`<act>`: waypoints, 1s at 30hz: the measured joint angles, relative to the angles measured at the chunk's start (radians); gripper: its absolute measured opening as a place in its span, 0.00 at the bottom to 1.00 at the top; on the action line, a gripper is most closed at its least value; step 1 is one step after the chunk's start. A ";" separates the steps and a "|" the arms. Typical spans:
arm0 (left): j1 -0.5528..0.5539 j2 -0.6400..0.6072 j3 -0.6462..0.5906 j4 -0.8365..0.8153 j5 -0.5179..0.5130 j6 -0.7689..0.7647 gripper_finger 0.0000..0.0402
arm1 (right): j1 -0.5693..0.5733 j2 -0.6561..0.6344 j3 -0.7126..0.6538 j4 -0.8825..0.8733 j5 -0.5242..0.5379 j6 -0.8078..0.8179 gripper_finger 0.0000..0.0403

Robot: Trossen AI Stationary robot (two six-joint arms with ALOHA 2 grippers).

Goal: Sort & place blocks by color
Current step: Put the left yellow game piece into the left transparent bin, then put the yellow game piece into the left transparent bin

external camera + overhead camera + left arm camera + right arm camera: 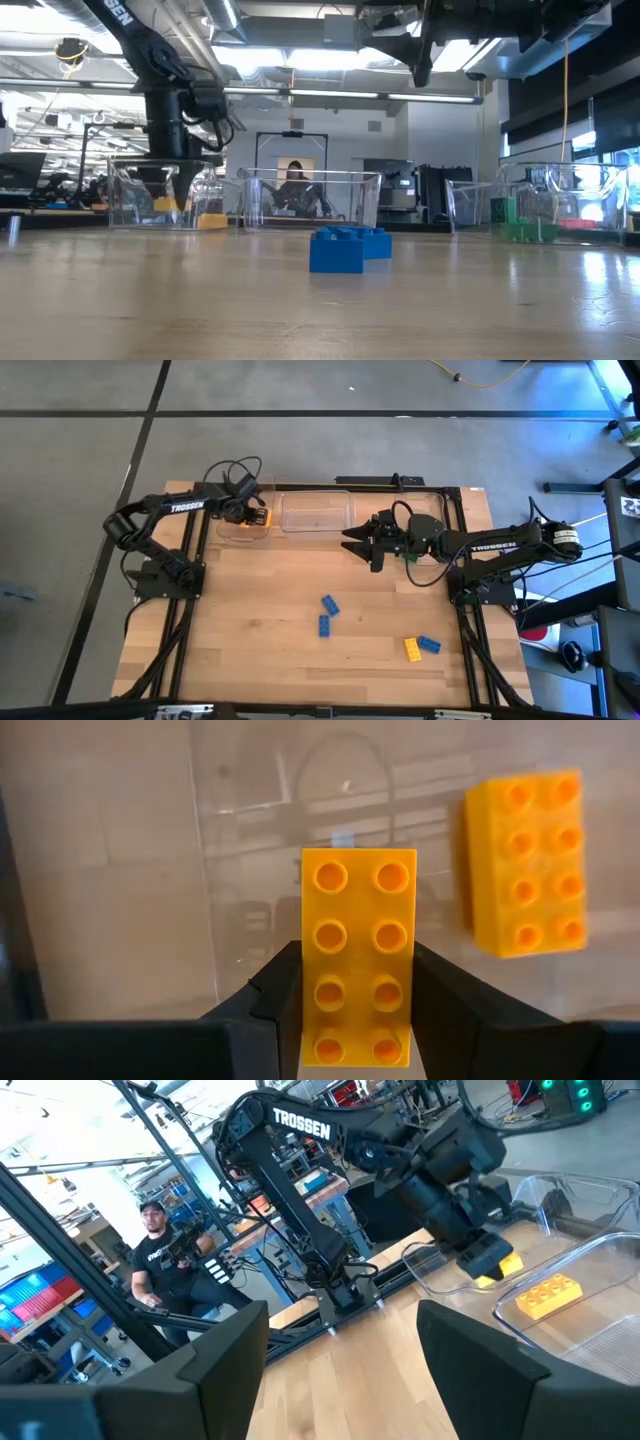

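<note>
My left gripper [258, 518] points steeply down into the left clear bin [232, 532] at the table's far edge, shut on a yellow block [358, 920]. A second yellow block [525, 860] lies flat on that bin's floor beside it. My right gripper [350, 538] hovers level and open near the table's middle, with nothing between its fingers [230, 1360]. Two blue blocks [326, 614] lie on the table toward its near side. Further right lie a yellow block [412, 649] and a blue block [429, 644]. My left gripper pinches the yellow block's two long sides [312, 1010] between its two fingers, at one end of the block. The fingers come from above, slanting steeply down, and lie across the block. The block's studded face shows between them, and it seems to hang clear of the bin floor [168, 203].
A middle clear bin [315, 512] and a right clear bin [520, 205] holding green blocks [520, 230] stand along the far edge. A person [160, 1260] sits beyond the table. Bare wood lies between the bins and the loose blocks.
</note>
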 joint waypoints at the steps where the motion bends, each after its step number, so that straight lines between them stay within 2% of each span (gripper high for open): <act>1: -0.004 0.001 -0.010 0.003 -0.004 -0.005 0.32 | 0.000 0.000 0.000 0.000 0.000 0.000 0.64; 5: -0.018 0.001 -0.033 0.017 -0.013 -0.036 0.32 | 0.000 0.000 0.000 0.000 0.000 -0.001 0.64; 9: -0.019 0.000 -0.037 0.033 -0.023 -0.050 0.37 | 0.000 0.000 0.000 0.000 0.000 -0.002 0.64; 20: -0.019 0.000 -0.037 0.060 0.003 -0.021 0.41 | 0.000 0.000 0.000 0.000 0.000 -0.003 0.64; 30: -0.016 0.000 -0.037 0.060 0.012 -0.020 0.51 | 0.000 0.000 0.000 0.000 -0.001 -0.001 0.64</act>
